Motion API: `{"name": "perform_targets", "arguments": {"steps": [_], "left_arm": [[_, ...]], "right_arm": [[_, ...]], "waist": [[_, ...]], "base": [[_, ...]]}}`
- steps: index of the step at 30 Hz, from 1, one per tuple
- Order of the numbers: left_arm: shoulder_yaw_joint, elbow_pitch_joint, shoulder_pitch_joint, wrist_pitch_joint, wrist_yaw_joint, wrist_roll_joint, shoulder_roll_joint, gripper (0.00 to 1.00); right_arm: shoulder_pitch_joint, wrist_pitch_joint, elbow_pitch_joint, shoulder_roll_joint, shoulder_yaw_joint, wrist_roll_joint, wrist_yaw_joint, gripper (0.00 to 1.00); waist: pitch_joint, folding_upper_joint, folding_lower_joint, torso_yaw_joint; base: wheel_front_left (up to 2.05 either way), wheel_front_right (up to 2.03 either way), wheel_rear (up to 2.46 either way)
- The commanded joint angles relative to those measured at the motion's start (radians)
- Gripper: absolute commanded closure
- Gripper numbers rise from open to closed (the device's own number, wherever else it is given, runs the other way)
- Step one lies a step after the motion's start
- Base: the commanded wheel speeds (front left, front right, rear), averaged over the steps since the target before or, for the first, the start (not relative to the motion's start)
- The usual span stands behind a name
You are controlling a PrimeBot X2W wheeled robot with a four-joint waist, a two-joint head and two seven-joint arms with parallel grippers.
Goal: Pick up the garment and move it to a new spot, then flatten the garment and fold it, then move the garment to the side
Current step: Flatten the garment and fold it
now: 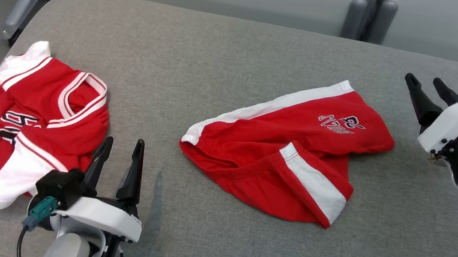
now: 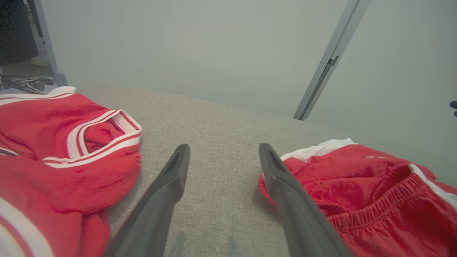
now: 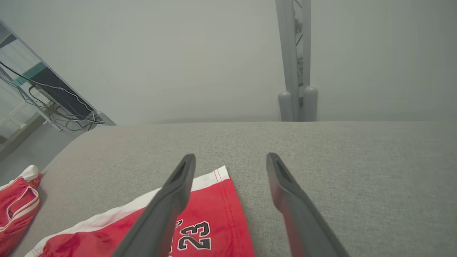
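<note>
Wide-open and empty, the left gripper at seven o'clock and right gripper at three o'clock flank the crumpled red shorts lying at centre, seemingly poised to pick them up.

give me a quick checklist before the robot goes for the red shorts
1. left tool open, holding nothing: ok
2. right tool open, holding nothing: ok
3. shorts in plain sight in the head view, nothing on top: ok
4. shorts lying flat: not ok, bunched, one leg folded over
5. shorts apart from jersey: ok, bare grey surface between them
6. grip on shorts: not ok, neither tool touches the cloth
</note>
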Motion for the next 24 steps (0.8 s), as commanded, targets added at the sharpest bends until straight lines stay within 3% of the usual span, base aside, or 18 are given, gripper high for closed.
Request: {"name": "perform_targets", "arguments": {"steps": [1,11,24], "left_arm": [[-0.007,-0.001,-0.026,0.000,-0.004,-0.008,0.002,0.00],[-0.081,-0.014,-0.068,0.000,0.011,-0.059,-0.001,0.00],[-0.135,-0.034,-0.077,0.000,0.041,-0.111,-0.001,0.00]], "right_arm": [[-0.054,0.061,0.045,-0.012,0.025,0.032,0.002,0.00],[-0.261,0.352,0.241,-0.077,0.130,0.109,0.002,0.00],[-0.341,0.516,0.376,-0.071,0.196,0.136,0.002,0.00]], "waist": [[0.052,0.0000,0.0000,0.060],[0.148,0.0000,0.0000,0.178],[0.198,0.0000,0.0000,0.247]], "base": [[0.00,0.00,0.00],[0.00,0.00,0.00],[0.00,0.00,0.00]]}}
